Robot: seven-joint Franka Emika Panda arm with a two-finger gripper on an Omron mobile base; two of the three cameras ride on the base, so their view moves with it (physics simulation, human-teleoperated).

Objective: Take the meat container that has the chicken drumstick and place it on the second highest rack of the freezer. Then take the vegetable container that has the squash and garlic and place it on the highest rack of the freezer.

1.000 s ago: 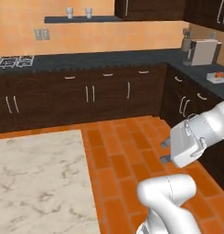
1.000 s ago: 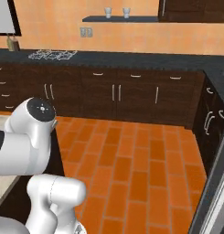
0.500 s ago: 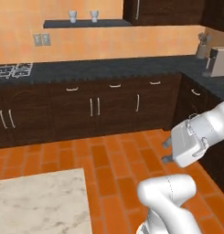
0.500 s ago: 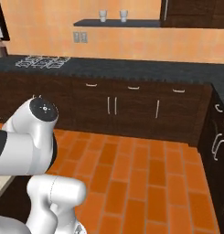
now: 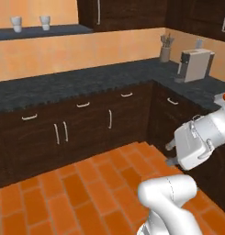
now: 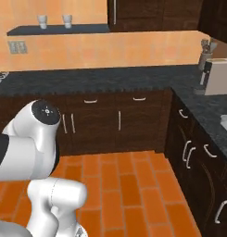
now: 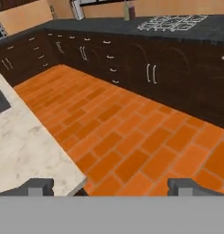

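Gripper [image 7: 111, 185], bottom of hand view, stood wide open and held nothing. Meat container unseen; judged light, rigid, likely slick: best pinched across a rim.

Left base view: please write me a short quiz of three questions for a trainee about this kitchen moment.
1. True or false: the hand holds a grey tray.
2. What stands on the wall shelf? A. two white cups B. a kettle C. a plant
3. Fill the gap: the floor is laid with ____ bricks.
Key: 1 false, the hand is open and holds nothing; 2 A; 3 orange.
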